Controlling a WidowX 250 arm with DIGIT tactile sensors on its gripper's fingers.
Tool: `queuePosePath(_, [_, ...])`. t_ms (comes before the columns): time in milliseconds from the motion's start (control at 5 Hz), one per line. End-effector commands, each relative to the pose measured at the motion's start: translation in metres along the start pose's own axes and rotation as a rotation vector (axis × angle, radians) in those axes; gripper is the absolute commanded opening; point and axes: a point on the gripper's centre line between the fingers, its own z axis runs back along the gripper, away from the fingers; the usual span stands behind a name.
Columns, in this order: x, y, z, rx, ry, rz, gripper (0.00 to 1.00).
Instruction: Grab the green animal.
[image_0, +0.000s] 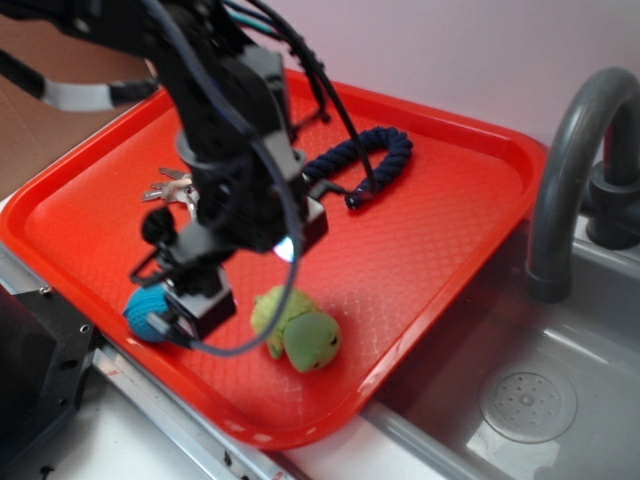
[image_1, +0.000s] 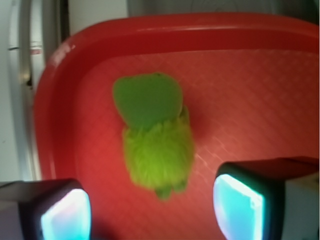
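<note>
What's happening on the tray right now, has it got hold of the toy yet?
Not yet. The gripper is open and hovering over the red tray, with the green animal lying free on the tray just ahead of its fingers, ungrasped. A blue ball sits beside the gripper near the tray's edge, and a dark blue coiled cord and some keys lie farther back.

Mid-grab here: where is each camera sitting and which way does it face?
Exterior: off the tray's front corner, above, looking down across it toward the faucet; shows the arm and gripper.
Wrist: on the gripper, looking down past its two lit fingertips at the green animal.
Shared: the green animal, red tray and open gripper.
</note>
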Motion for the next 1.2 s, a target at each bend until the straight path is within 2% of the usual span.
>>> queuePosePath(0, [0.005, -0.009, -0.022, -0.007, 0.046, -0.01, 1.0])
queuePosePath(200, [0.006, -0.01, -0.026, -0.027, 0.11, -0.042, 1.0])
queuePosePath(400, [0.008, -0.01, -0.024, -0.018, 0.136, -0.033, 0.0])
queuePosePath(800, [0.008, -0.011, -0.026, -0.002, 0.121, -0.005, 0.0])
queuePosePath(1000, [-0.006, -0.004, 0.005, 0.031, 0.072, 0.249, 0.0])
